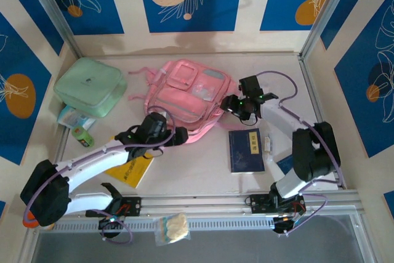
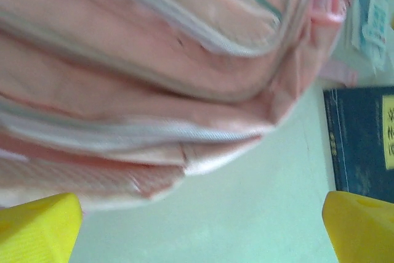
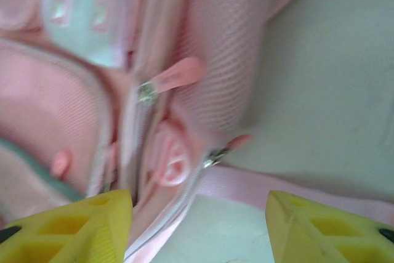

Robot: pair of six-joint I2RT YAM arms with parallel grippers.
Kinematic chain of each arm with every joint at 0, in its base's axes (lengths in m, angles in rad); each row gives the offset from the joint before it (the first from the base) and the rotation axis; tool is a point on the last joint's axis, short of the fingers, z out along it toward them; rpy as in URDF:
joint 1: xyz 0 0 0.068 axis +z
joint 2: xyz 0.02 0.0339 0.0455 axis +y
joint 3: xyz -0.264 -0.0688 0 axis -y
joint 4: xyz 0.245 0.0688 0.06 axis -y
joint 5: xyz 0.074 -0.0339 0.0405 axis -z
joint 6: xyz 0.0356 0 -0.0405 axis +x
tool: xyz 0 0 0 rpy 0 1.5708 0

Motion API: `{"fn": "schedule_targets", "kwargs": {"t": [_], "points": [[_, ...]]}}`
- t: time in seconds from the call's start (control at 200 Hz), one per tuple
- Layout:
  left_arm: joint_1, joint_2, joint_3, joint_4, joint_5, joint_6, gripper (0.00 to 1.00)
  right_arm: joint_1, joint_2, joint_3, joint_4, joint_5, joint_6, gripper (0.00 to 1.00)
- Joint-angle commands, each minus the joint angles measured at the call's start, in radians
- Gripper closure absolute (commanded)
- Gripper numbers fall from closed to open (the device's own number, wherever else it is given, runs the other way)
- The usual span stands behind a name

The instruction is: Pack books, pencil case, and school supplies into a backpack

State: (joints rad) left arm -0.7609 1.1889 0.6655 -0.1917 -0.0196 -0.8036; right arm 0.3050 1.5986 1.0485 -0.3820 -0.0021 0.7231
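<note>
At the centre of the top view lies the pink backpack (image 1: 188, 93), front pockets up, on the pale table (image 1: 203, 164). The left gripper (image 1: 178, 135) sits at the bag's lower edge. In the left wrist view its yellow fingers (image 2: 37, 226) stand wide apart with nothing between them, and the bag fills the upper frame just beyond the tips. The right gripper (image 1: 233, 104) is at the bag's right edge, jaws apart and gripping nothing. In the right wrist view a zip pull (image 3: 175, 75) shows just above its fingertips. One navy book (image 1: 246, 149) lies lower right of the bag, below the right gripper and apart from the bag. The yellow book (image 1: 130, 170) lies at lower left, partly under the left arm.
</note>
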Motion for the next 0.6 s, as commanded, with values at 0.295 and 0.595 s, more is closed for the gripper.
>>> {"fn": "schedule_targets", "kwargs": {"t": [0.295,0.595], "points": [[-0.027,0.166,-0.037,0.214,-0.075,-0.068,0.01,-0.08,0.35,0.289,0.014,-0.15,-0.097,0.6],[0.128,0.284,0.025,0.27,-0.036,0.055,0.01,-0.075,0.269,0.287,0.012,-0.213,-0.109,0.98]]}}
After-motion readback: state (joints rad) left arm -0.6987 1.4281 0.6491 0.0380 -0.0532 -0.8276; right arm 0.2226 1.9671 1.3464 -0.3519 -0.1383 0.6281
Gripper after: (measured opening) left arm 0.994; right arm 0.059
